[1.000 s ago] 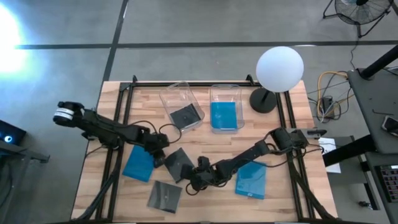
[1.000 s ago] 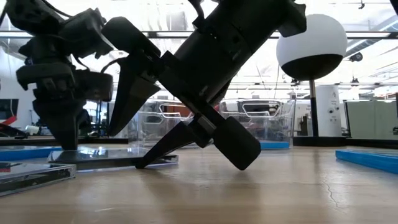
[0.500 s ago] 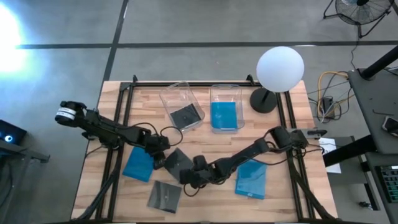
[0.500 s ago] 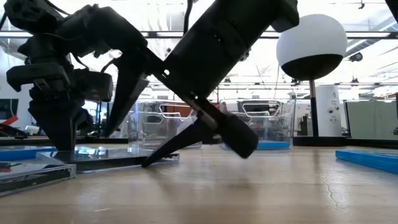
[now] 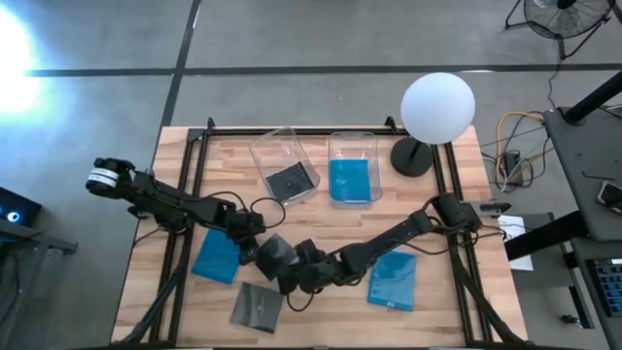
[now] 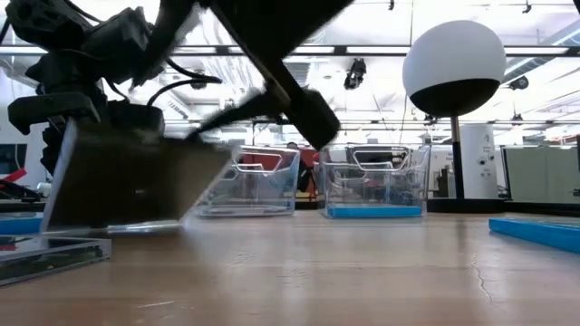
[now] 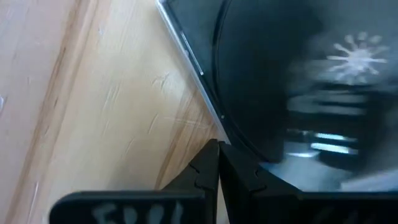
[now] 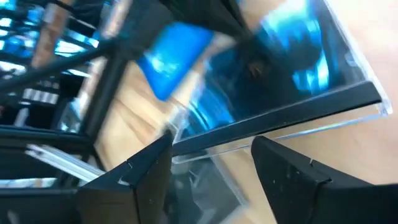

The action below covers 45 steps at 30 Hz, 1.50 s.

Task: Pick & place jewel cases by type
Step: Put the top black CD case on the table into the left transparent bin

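Note:
A dark jewel case (image 5: pixel 275 253) stands tipped up between my two grippers at mid-table; in the low view it is a steep dark slab (image 6: pixel 127 181). My left gripper (image 5: pixel 251 249), shut, is at its left edge. My right gripper (image 5: pixel 292 273), open, is at its near-right edge. A blue case (image 5: pixel 216 257), a second dark case (image 5: pixel 258 306) and another blue case (image 5: pixel 392 280) lie flat on the table. One clear bin holds a dark case (image 5: pixel 292 180), the other a blue case (image 5: pixel 352 180). My left gripper has its shut fingertips (image 7: pixel 217 155) against the tipped dark case's left edge (image 7: pixel 205 93), coming from the table's left; the lower edge (image 6: pixel 118 225) sits by the table there. My right gripper meets the case's raised clear edge (image 8: pixel 267 134), which lies across both open fingertips (image 8: pixel 155 155); the fingers come from the table's right, held well above the table, and the case slopes down away from them.
Two clear bins (image 5: pixel 282 156) (image 5: pixel 353 146) stand at the far middle of the table. A lamp with a white globe (image 5: pixel 437 105) stands at the far right. Bare wood lies near the table's near edge, between the flat cases.
My right gripper has slid toward the table's left, in at the dark case's near-right edge. The case has gone from lying flat to steeply tipped: that edge has risen, while the edge at my still left gripper has stayed low.

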Tool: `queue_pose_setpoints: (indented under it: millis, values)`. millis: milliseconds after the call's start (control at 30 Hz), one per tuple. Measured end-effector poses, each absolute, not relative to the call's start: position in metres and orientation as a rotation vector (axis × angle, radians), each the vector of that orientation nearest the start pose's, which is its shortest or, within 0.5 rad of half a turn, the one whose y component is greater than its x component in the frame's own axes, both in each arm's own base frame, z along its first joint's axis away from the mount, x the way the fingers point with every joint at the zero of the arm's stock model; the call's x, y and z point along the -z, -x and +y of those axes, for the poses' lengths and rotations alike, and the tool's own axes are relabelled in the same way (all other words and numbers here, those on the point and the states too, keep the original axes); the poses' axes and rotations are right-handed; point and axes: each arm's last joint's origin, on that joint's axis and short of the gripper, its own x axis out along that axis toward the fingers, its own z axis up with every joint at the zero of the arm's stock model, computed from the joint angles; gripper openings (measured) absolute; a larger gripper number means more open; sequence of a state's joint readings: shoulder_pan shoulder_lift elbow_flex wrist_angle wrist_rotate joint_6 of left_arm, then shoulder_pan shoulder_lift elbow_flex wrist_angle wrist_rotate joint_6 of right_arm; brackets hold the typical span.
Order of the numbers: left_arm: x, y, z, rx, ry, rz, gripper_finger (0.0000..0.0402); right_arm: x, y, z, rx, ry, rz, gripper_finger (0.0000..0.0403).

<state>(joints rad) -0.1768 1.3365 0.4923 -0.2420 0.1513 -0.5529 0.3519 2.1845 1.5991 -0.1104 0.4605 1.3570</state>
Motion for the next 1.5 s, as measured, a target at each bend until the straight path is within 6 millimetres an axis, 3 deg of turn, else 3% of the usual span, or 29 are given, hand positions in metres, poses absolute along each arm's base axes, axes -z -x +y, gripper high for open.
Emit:
queue_pose_setpoints:
  millis: [433, 667, 767, 900, 1167, 1500]
  values:
    - [-0.133, -0.208, -0.042, -0.018, 0.511, 1.136, 0.0, -0.195, -0.469, 0.139, 0.411, -0.652, 0.414, 0.0219]
    - [-0.134, -0.209, -0.044, 0.027, 0.535, 1.132, 0.0, -0.198, -0.475, 0.128, 0.325, -0.271, 0.482, 0.0219]
    - [-0.134, -0.209, -0.044, 0.04, 0.542, 1.144, 0.0, -0.199, -0.476, 0.127, 0.288, -0.184, 0.496, 0.0219]
    - [-0.134, -0.208, -0.044, 0.032, 0.538, 1.142, 0.0, -0.199, -0.477, 0.124, 0.312, -0.292, 0.485, 0.0219]
    - [-0.133, -0.208, -0.042, -0.017, 0.498, 1.118, 0.0, -0.204, -0.483, 0.116, 0.296, -0.832, 0.494, 0.0219]
    - [-0.134, -0.21, -0.041, -0.045, 0.483, 1.088, 0.0, -0.201, -0.482, 0.114, 0.382, -1.184, 0.499, 0.0219]
